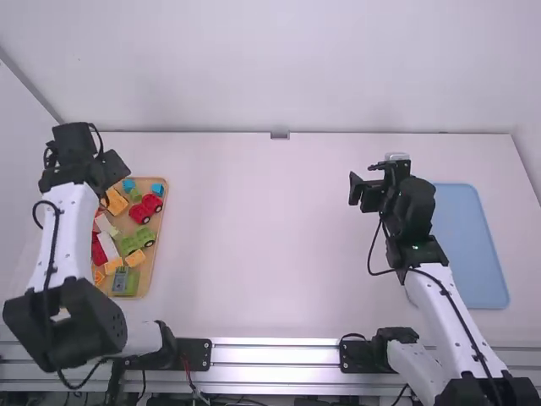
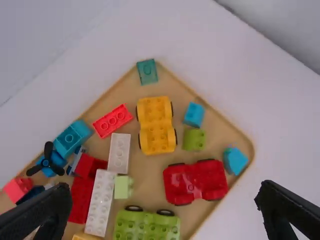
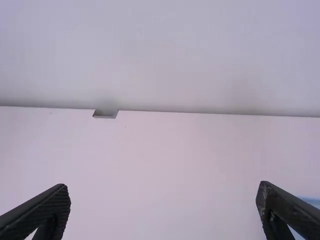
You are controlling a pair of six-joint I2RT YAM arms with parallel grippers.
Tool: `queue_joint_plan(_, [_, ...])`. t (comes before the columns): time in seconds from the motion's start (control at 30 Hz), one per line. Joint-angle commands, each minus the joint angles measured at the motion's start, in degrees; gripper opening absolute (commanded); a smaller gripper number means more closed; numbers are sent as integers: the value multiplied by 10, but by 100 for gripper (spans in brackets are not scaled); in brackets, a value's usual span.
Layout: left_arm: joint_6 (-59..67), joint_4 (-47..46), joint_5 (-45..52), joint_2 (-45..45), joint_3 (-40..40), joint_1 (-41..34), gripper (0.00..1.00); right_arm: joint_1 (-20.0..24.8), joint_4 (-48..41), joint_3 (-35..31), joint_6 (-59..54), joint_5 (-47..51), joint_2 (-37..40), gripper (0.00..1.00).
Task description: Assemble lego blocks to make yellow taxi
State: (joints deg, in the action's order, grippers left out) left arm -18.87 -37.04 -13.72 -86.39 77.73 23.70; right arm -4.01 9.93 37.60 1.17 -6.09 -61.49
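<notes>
My left tool (image 2: 164, 192): fingers parted, empty. My right tool (image 3: 164, 186): likewise. Yellow plastic wheeled base (image 2: 156, 125): tan tray (image 2: 147, 175), eleven o'clock; tray at tabletop's (image 1: 270, 237) nine o'clock. Handling: straddle sides squarely before closing.

Tray (image 2: 225, 135), resting on the desk (image 1: 270, 237), with blocks (image 2: 100, 202) and wheeled pieces (image 2: 195, 182) lying in it; mat (image 1: 469, 245), on the desk well apart to the right of the tray; bracket (image 1: 279, 135), at the desk's far edge, farther back than the tray and to its right.
</notes>
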Motion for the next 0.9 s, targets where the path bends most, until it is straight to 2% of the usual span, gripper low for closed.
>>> queue_joint_plan(0.0, [-10,-22,56,-62,49,28,99,-2,1,22,1,-2,-3,98])
queue_joint_plan(0.27, [-23,-103,80,-218,171,84,99,-2,0,22,2,-4,-2,98])
queue_joint_plan(0.37, [-1,-104,133,-267,195,104,99,-2,1,22,4,-4,-2,98])
queue_joint_plan(0.73, [33,-50,169,-364,194,104,99,-2,1,22,17,-31,-2,98])
queue_joint_plan(0.87, [16,-47,143,-382,194,104,99,-2,0,22,16,-31,-2,98])
